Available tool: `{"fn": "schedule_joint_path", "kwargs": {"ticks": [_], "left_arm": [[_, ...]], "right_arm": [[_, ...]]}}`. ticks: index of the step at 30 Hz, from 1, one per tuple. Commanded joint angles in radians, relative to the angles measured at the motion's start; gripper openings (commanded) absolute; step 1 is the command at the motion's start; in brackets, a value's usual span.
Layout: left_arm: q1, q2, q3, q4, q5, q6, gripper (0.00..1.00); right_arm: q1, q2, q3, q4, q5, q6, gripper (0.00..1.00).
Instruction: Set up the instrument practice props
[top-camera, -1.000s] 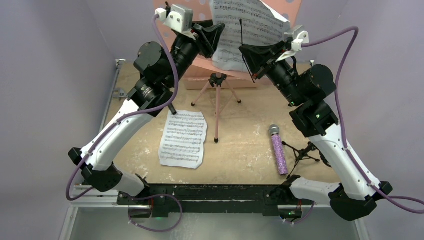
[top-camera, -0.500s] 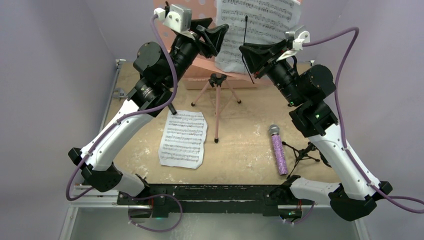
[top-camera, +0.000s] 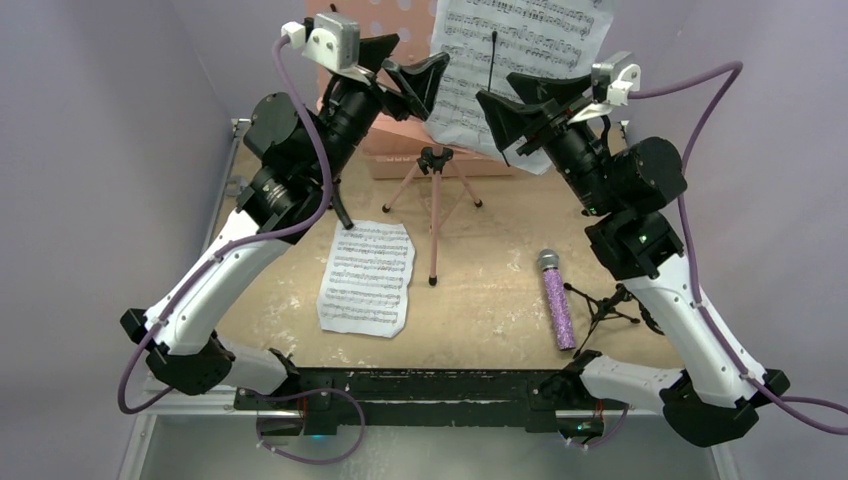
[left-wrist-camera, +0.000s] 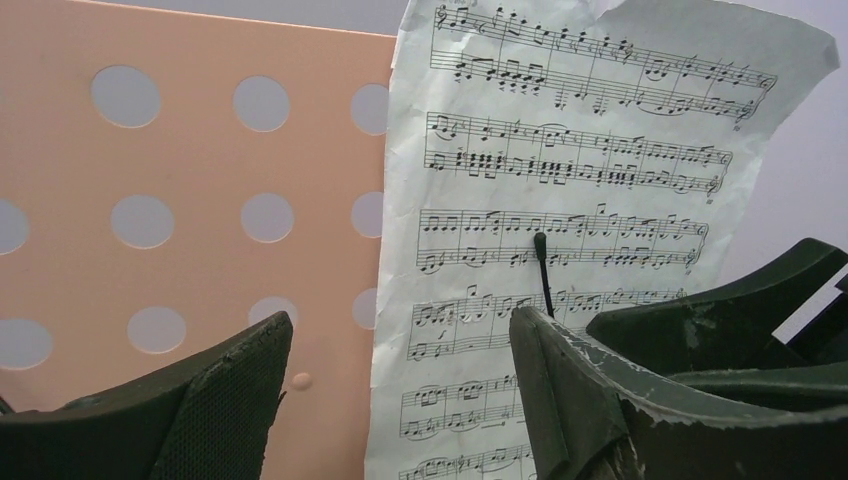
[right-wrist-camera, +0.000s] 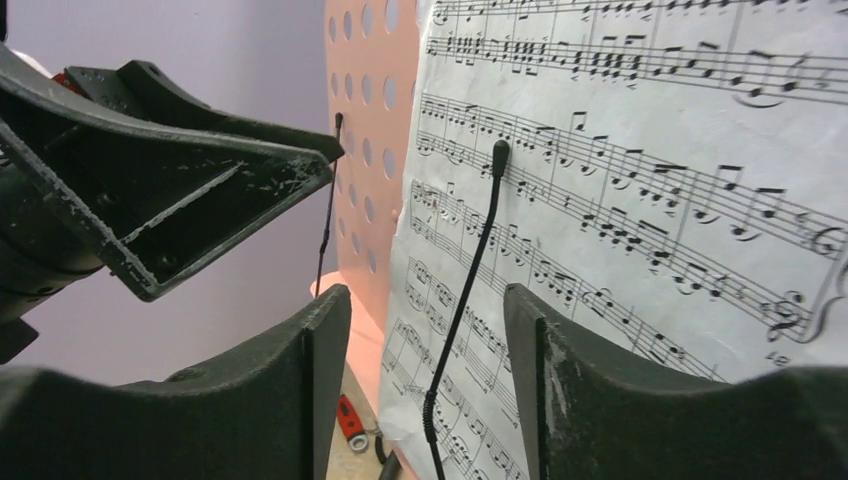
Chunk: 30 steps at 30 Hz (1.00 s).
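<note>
The pink perforated music stand (top-camera: 400, 20) rises at the back of the table on its tripod legs (top-camera: 435, 215). One white sheet-music page (top-camera: 520, 60) leans on its desk (left-wrist-camera: 200, 250) behind a thin black wire holder (left-wrist-camera: 543, 270). My left gripper (top-camera: 400, 62) is open just left of that page's edge (left-wrist-camera: 400, 330). My right gripper (top-camera: 520, 100) is open in front of the page and wire (right-wrist-camera: 428, 300), touching neither. A second page (top-camera: 367, 278) lies flat on the table. The purple glittery microphone (top-camera: 557, 300) lies at the right beside the small black tripod mic stand (top-camera: 610, 305).
A pink box (top-camera: 395, 165) sits behind the stand's legs. A red-handled tool (right-wrist-camera: 350, 420) lies on the table below the stand's desk. Lilac-grey enclosure walls close in on both sides. A metal rail (top-camera: 225, 200) runs along the table's left edge.
Both grippers have opened, the left letting go of the page on the stand and the right of the wire holder. The page now hangs straighter behind the wire. The left arm has drawn back to the left.
</note>
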Motion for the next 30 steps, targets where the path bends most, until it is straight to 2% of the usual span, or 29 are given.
{"fn": "schedule_joint_path", "kwargs": {"ticks": [1,10,19,24,30], "left_arm": [[0.005,-0.054,-0.03,-0.018,-0.034,0.011,0.79],[0.005,-0.141,-0.137,-0.046,-0.079,-0.015,0.81],[0.005,-0.219,-0.226,-0.119,-0.098,-0.069,0.87],[0.004,-0.277,-0.302,-0.15,-0.109,-0.111,0.88],[0.005,-0.358,-0.424,-0.141,-0.056,-0.124,0.9]], "right_arm": [[0.004,-0.025,-0.006,0.044,0.028,-0.01,0.62],[0.004,-0.008,0.005,-0.029,0.166,-0.072,0.72],[0.004,0.017,0.033,-0.052,0.226,-0.103,0.74],[0.004,-0.008,0.009,-0.02,0.189,-0.126,0.75],[0.004,-0.073,-0.065,0.036,0.11,-0.194,0.83]]}}
